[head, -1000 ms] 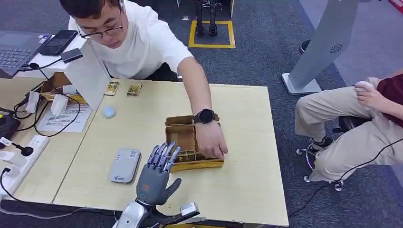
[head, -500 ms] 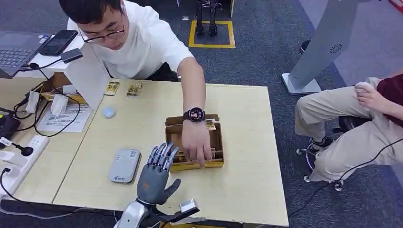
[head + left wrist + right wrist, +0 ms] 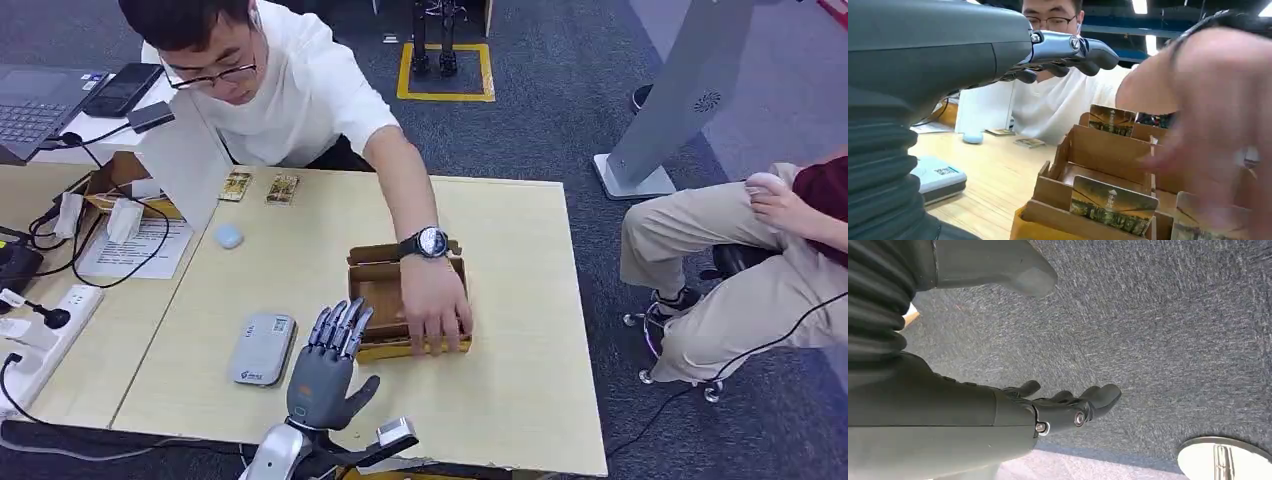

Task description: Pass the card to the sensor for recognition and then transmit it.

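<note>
Person's hand [image 3: 435,305] shifted across box [image 3: 372,272]; wrist covers card [image 3: 1112,205].

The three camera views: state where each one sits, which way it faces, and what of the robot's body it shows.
Head view: high on the robot, facing forward and down at the table; the open left hand rises from below beside the card box, where a person's hand reaches in.
Left wrist view: behind the left hand, low over the table, facing the card box and the person; ribbed cover and fingers show.
Right wrist view: on the hanging right arm, facing carpet; the right hand shows.
Head and left wrist views share box, sensor and person.
</note>
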Motion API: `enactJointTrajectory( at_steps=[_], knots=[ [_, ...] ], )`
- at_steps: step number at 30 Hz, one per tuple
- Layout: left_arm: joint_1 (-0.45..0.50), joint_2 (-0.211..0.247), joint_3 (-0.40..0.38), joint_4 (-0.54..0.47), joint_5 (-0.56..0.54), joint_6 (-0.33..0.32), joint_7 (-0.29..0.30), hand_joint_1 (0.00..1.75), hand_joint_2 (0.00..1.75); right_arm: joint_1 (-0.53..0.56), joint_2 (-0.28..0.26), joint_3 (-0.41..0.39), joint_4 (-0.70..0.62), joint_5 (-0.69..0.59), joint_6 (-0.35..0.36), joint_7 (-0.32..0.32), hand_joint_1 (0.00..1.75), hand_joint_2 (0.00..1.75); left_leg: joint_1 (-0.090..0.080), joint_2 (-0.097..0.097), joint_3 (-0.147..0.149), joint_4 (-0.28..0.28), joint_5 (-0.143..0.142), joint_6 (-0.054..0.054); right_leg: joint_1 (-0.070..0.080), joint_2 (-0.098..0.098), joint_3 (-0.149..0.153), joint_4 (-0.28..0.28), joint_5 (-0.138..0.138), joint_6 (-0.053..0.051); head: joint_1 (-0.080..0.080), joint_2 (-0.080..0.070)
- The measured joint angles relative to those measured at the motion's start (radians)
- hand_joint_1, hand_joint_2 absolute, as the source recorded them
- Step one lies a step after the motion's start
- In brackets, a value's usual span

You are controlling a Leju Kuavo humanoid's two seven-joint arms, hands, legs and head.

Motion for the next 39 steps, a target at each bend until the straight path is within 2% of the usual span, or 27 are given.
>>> enactJointTrajectory(
  at_steps=[39],
  knots=[
    [-0.002,0.005,-0.003,0.002,-0.009,0.0,0.02,0.0,1.75,-0.006,0.0,0.021,0.0,-0.014,0.0,0.011,0.0,1.75,0.0,0.0,0.0,0.0,0.0,0.0,0.0,0.0,0.0,0.0,0.0,0.0,0.0,0.0]
  ],
)
